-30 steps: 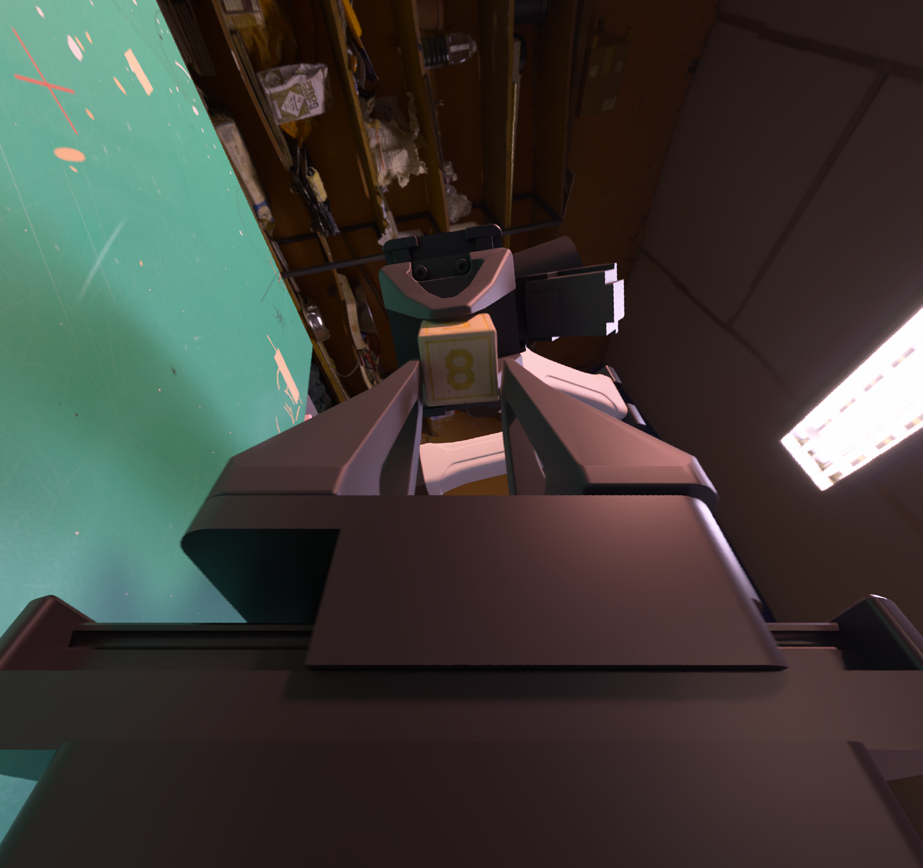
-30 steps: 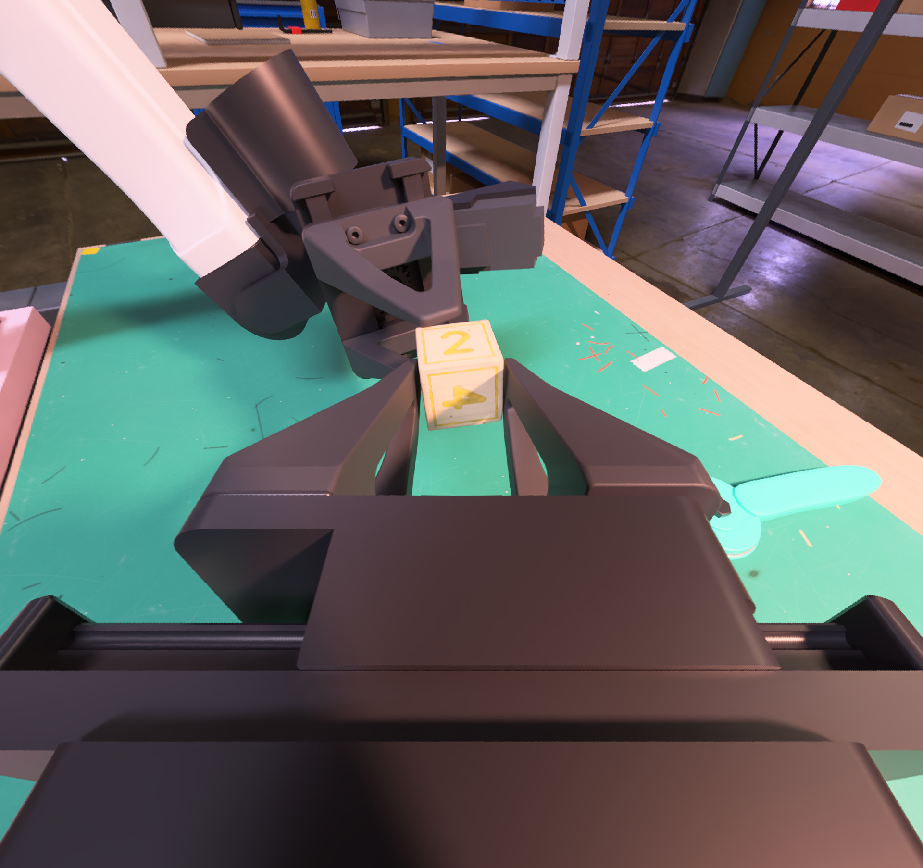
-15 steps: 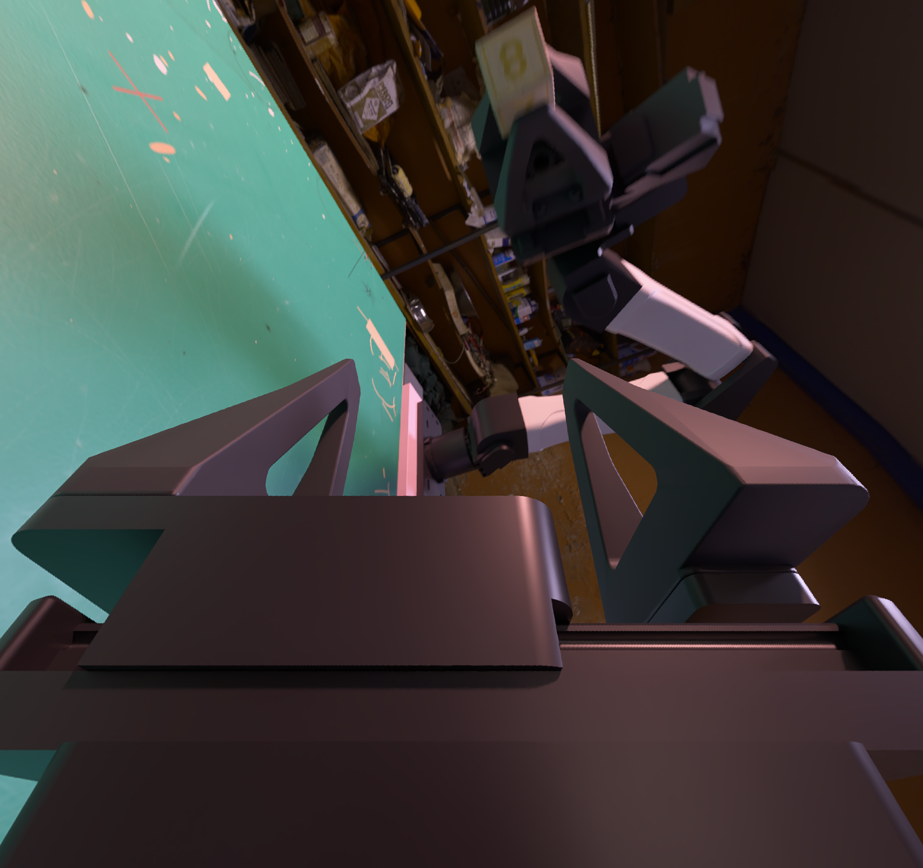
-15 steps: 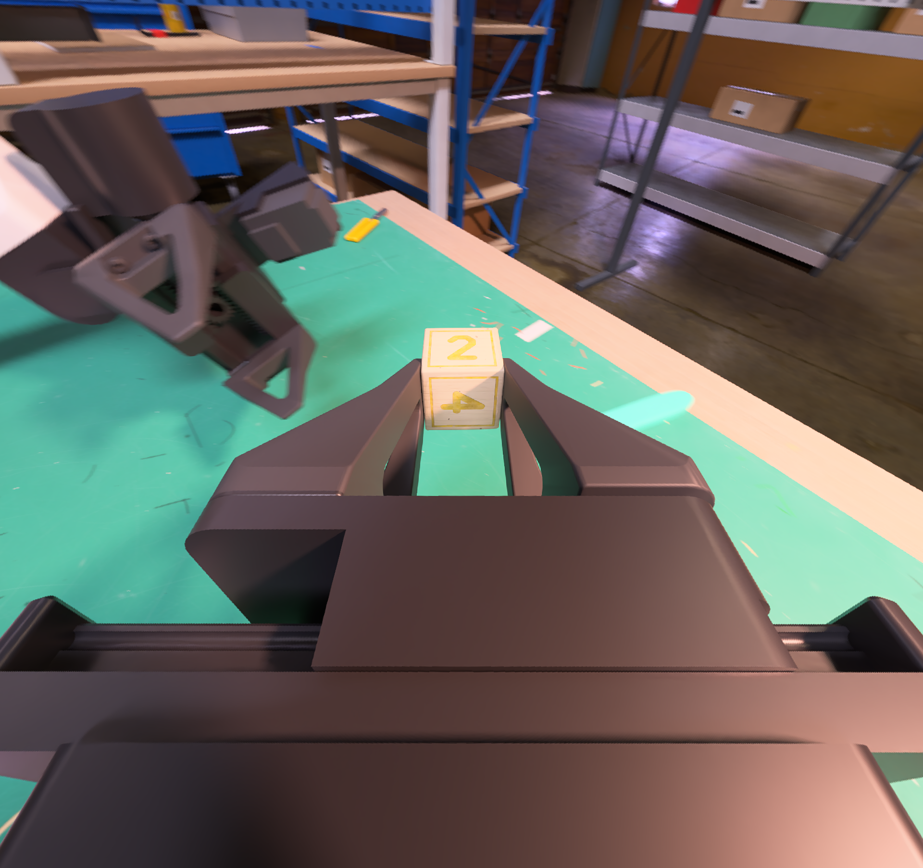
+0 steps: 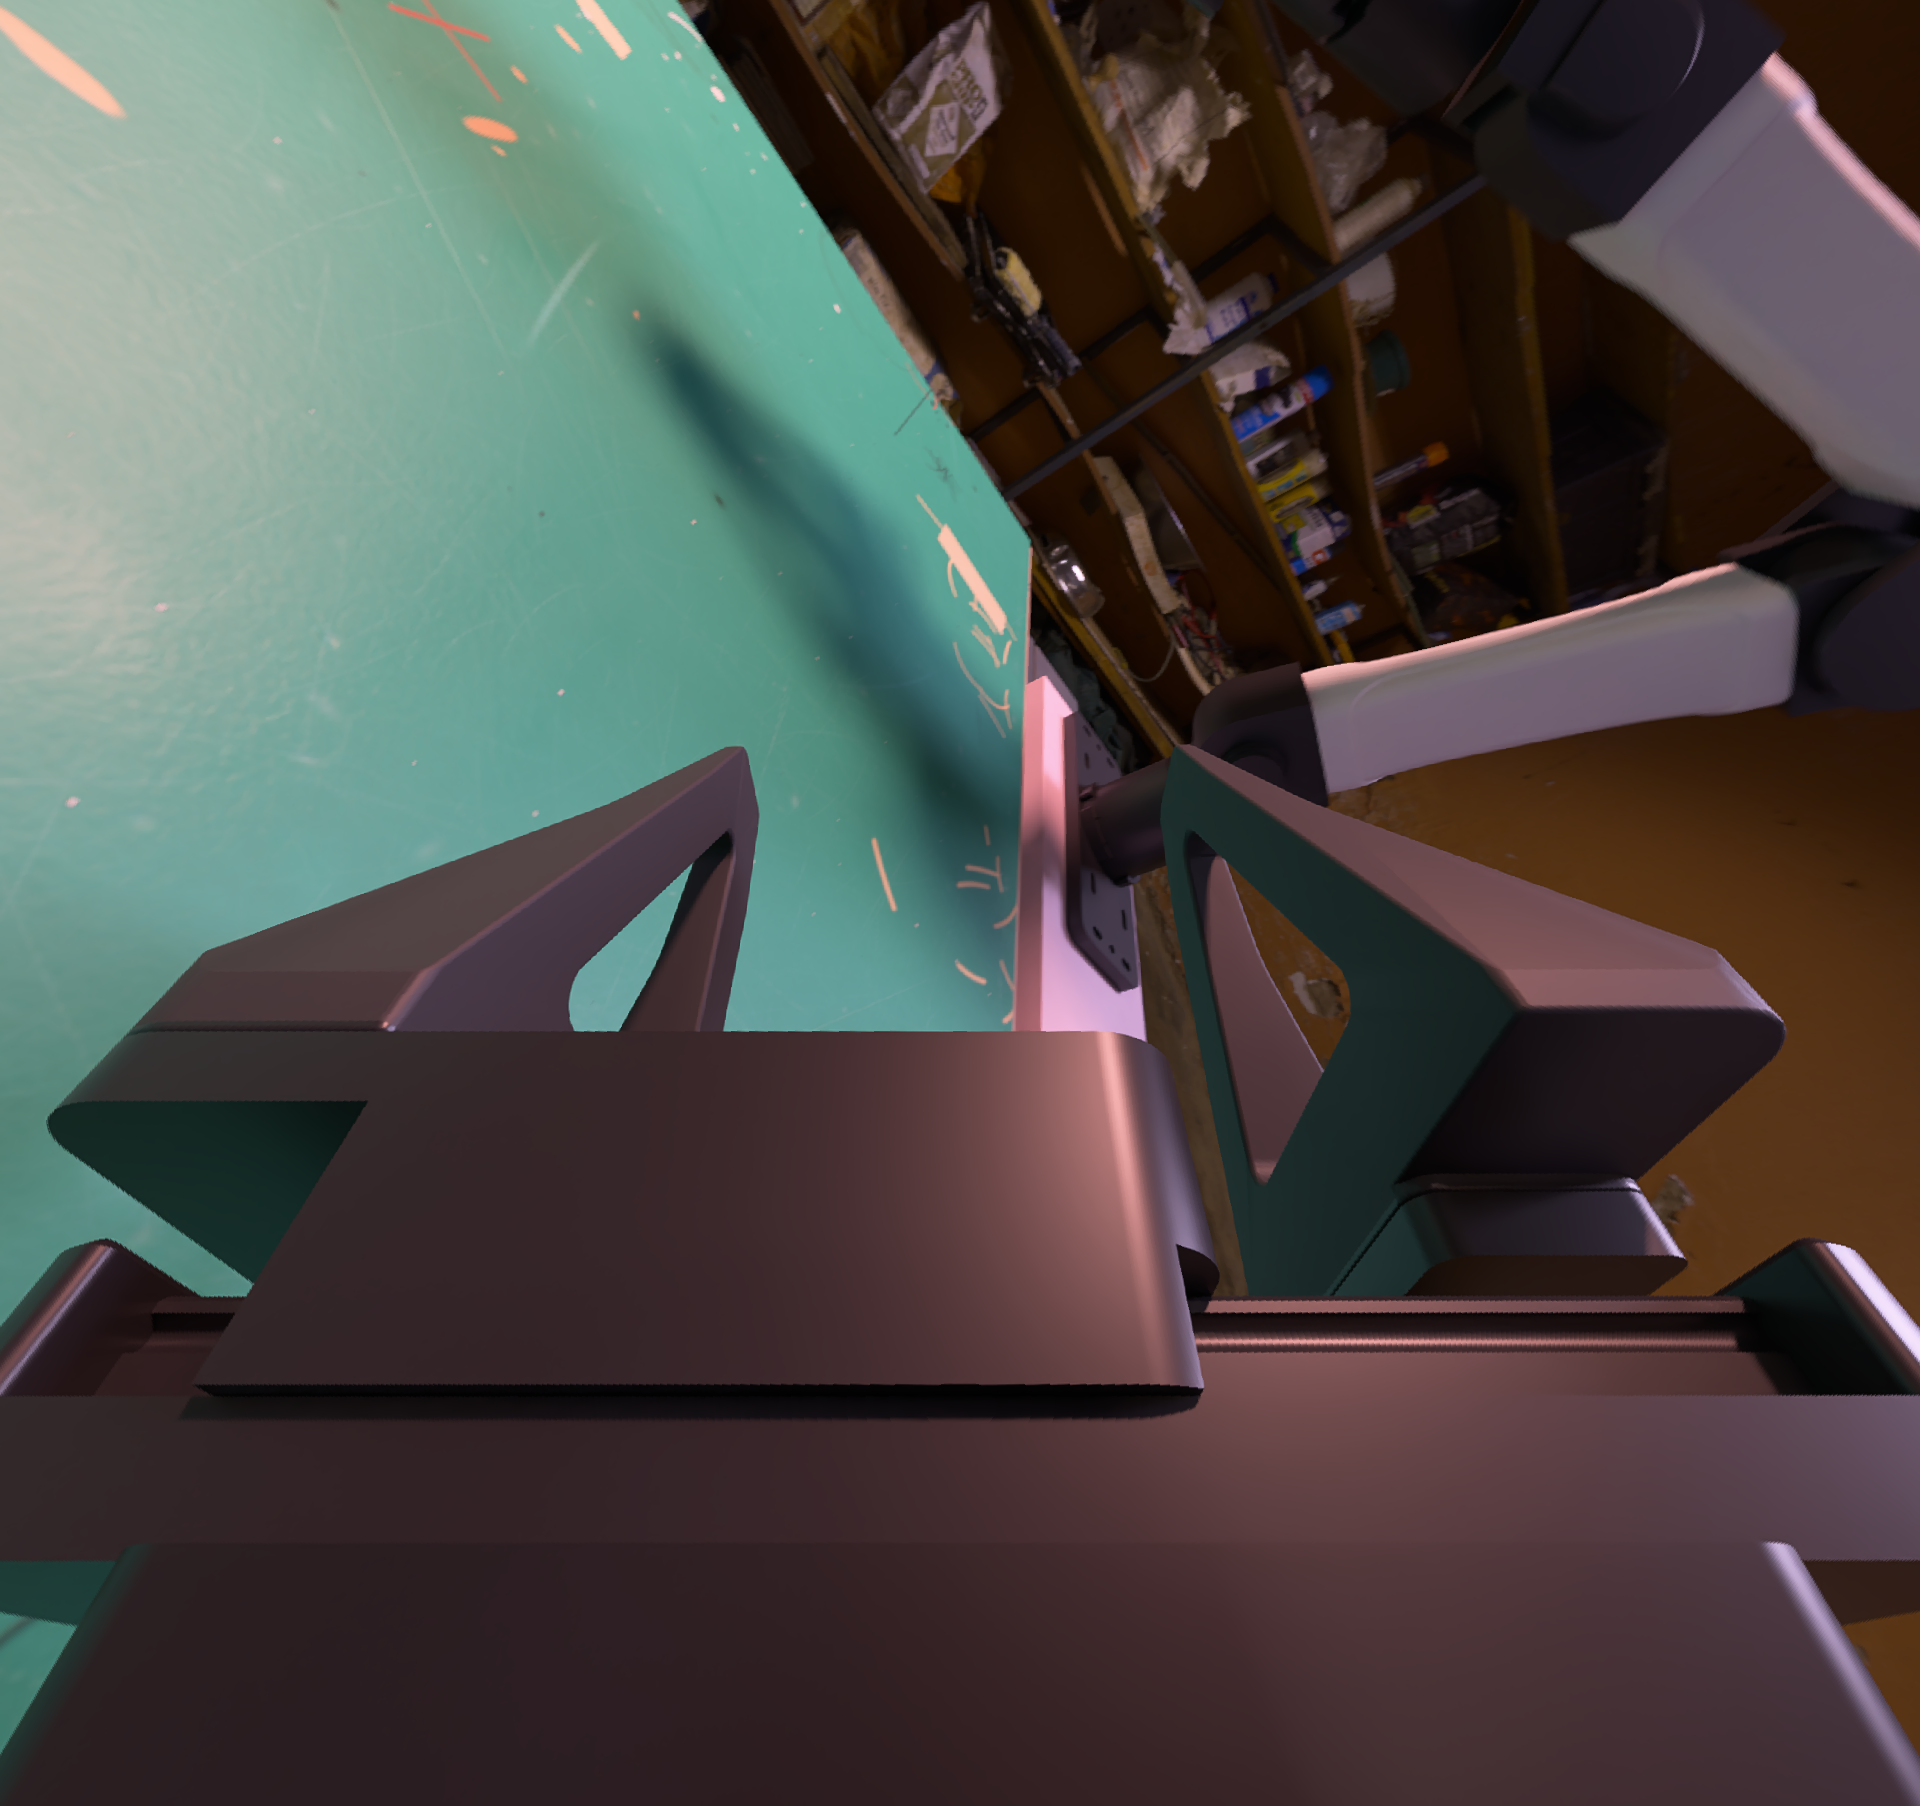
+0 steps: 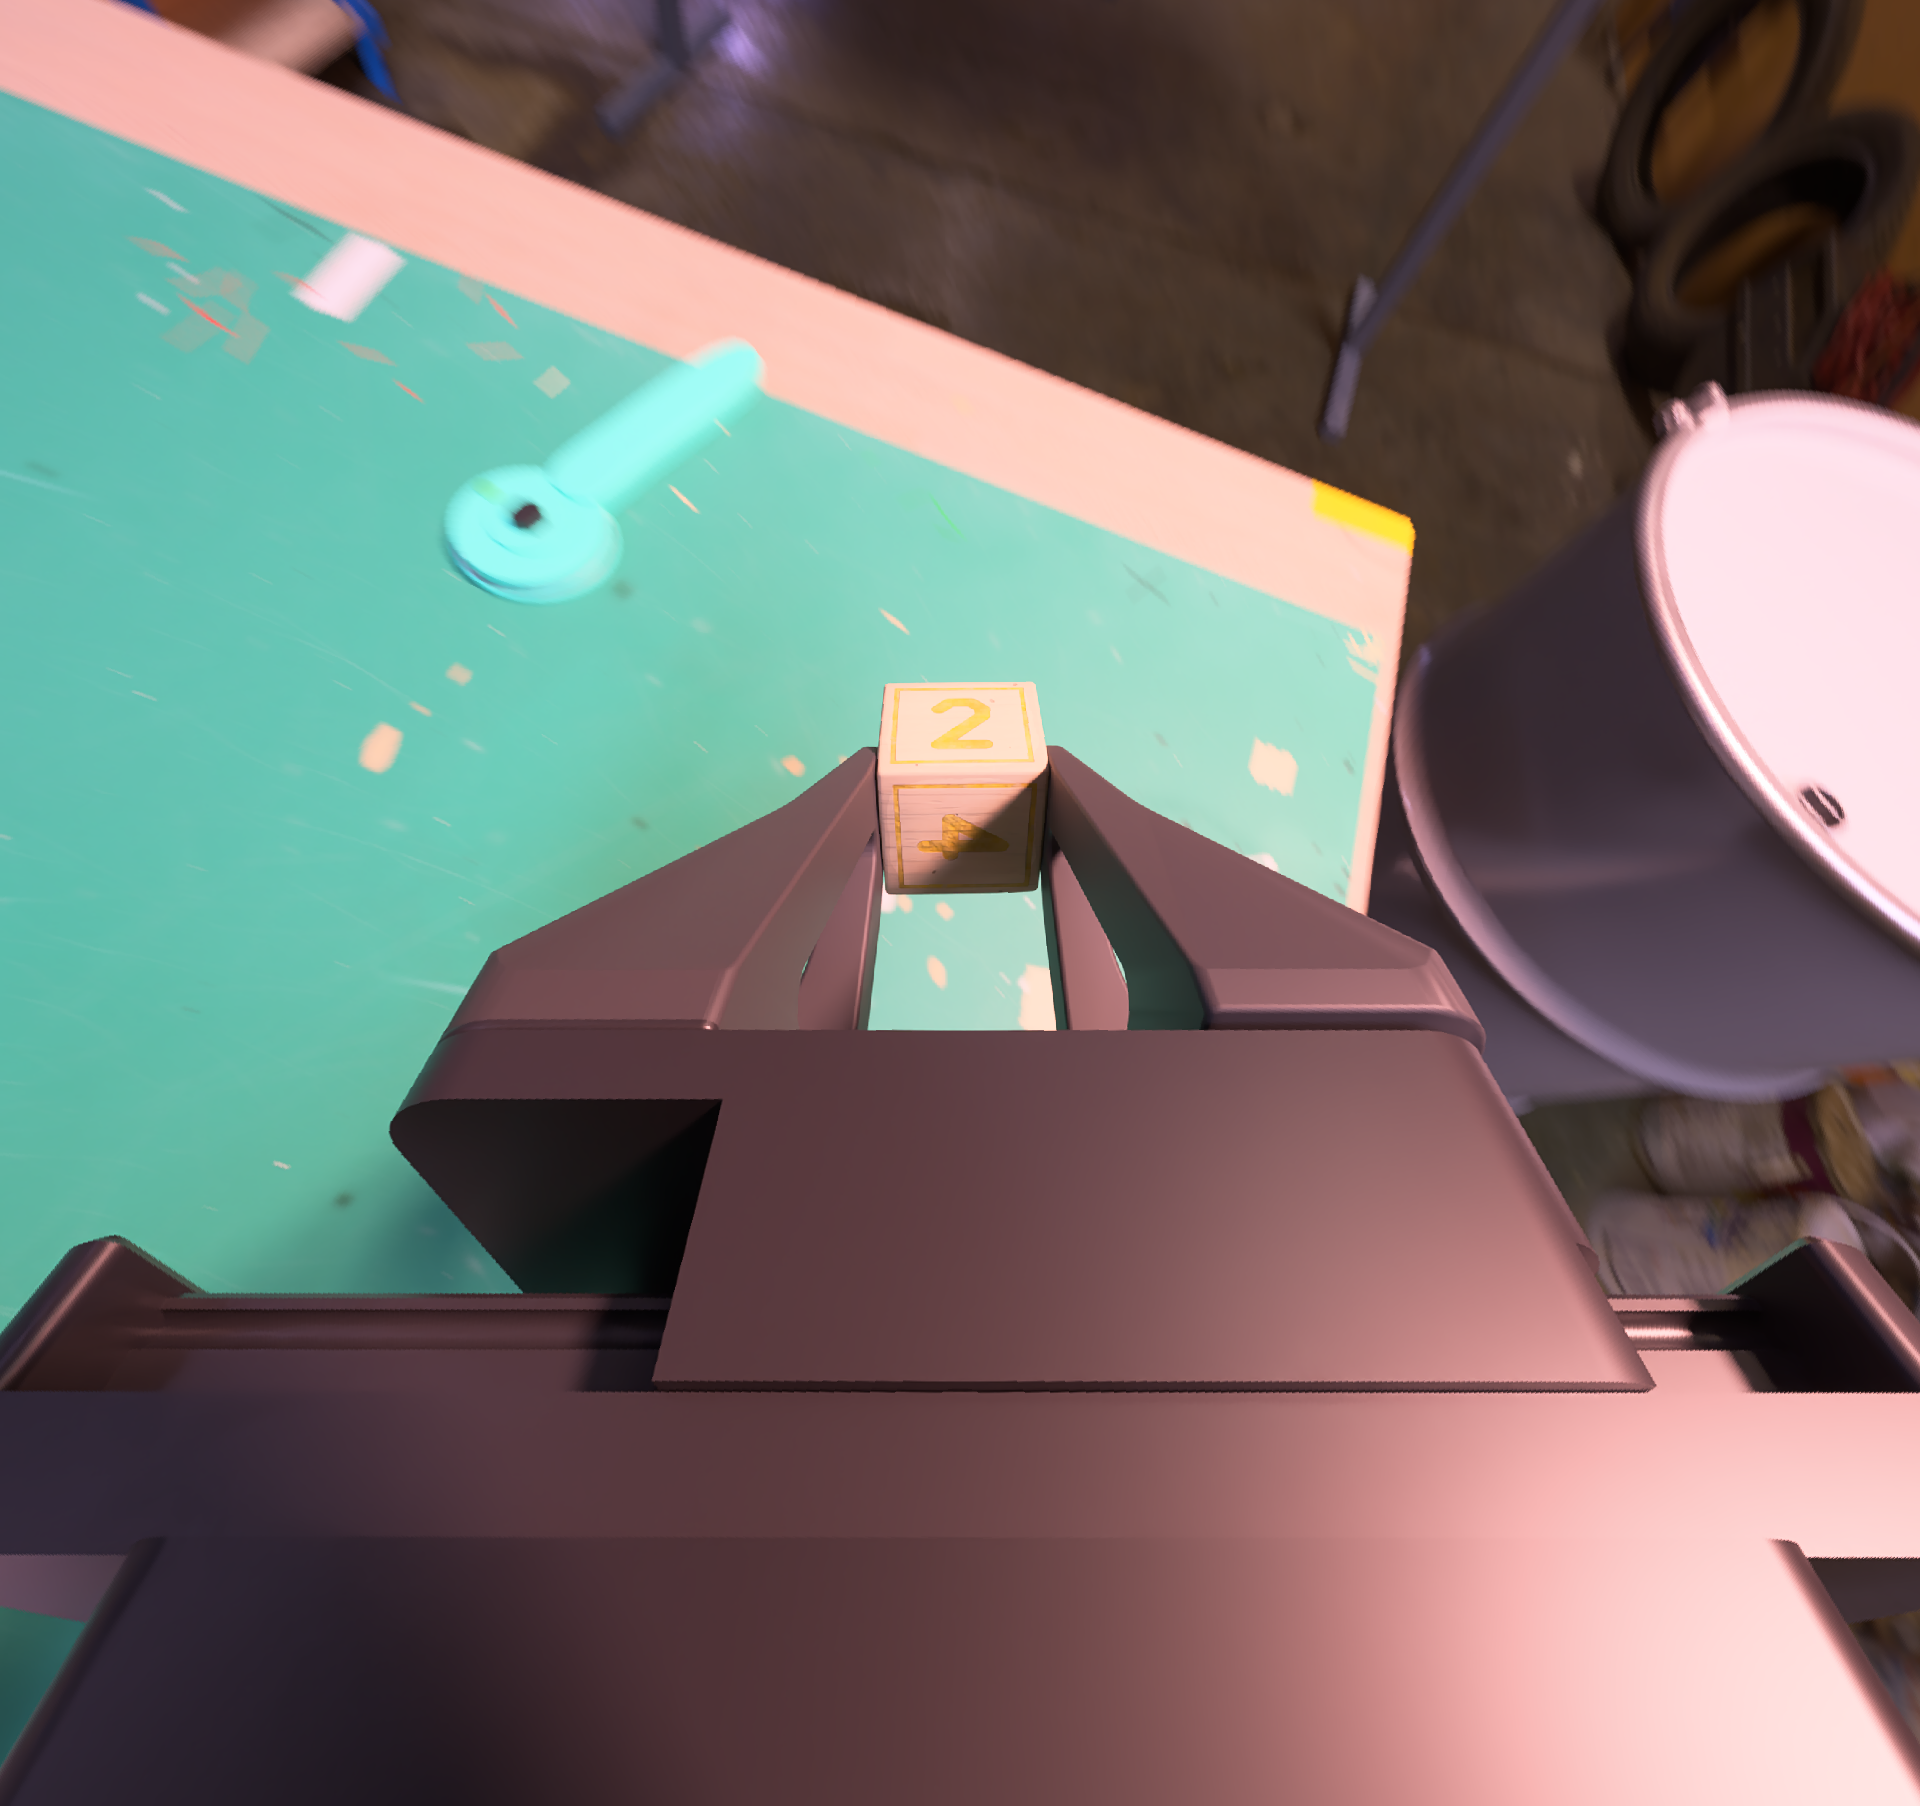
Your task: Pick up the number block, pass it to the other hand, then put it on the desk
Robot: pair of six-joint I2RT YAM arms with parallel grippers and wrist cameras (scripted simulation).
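Two fingers of the right pincer clench the number block above the green table, short of the teal tool — presumably ready to lower it. Left pincer gapes released (handover apparently done).

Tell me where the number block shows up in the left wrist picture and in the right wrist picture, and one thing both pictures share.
Left wrist view: the number block is not in it; the left gripper is open and empty.
Right wrist view: the number block sits at the centre, clamped in the right gripper, above the mat.
Shared landmark: the green mat on the desk.
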